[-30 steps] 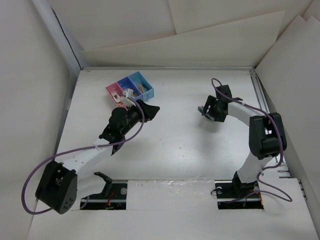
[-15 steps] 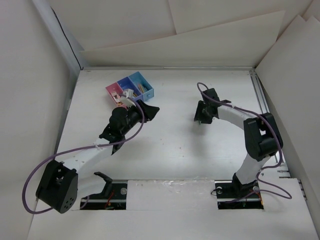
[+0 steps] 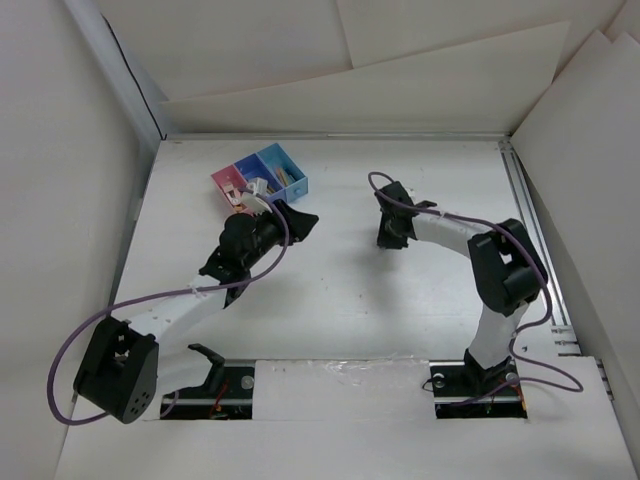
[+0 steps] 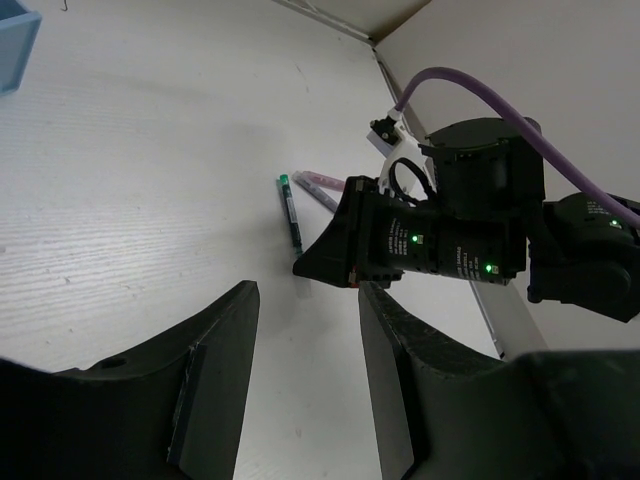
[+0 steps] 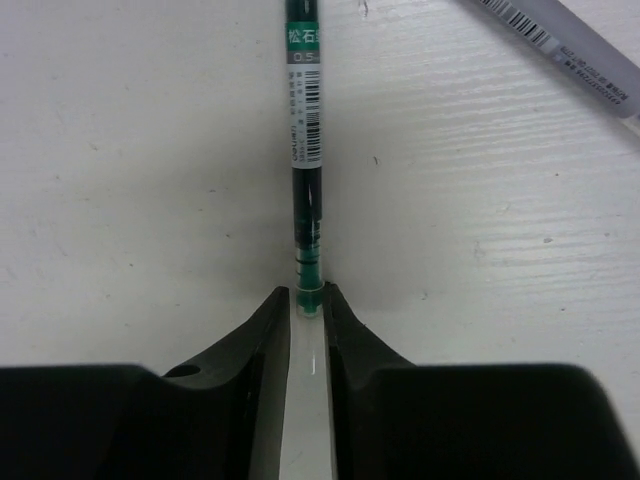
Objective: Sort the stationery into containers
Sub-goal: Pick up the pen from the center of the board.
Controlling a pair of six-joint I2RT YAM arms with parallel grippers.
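Note:
A green-and-black pen (image 5: 305, 150) lies flat on the white table, with its clear cap end pinched between the fingers of my right gripper (image 5: 308, 300), which is shut on it. In the top view that right gripper (image 3: 388, 238) is down at the table's middle. The left wrist view shows the same pen (image 4: 290, 212) ahead of the right gripper's tip. My left gripper (image 3: 285, 222) hangs open and holds nothing, just in front of the containers: pink (image 3: 228, 183), dark blue (image 3: 250, 172) and light blue (image 3: 285, 168) bins in a row.
A pale pen with a barcode label (image 5: 570, 60) lies aslant to the right of the green pen; in the left wrist view it looks grey (image 4: 318, 186). Small light items sit inside the bins. White walls enclose the table (image 3: 330, 300) on three sides.
My right arm has swung left across the table and its jaws have narrowed from wide open onto the green pen's cap end. The left arm has not moved.

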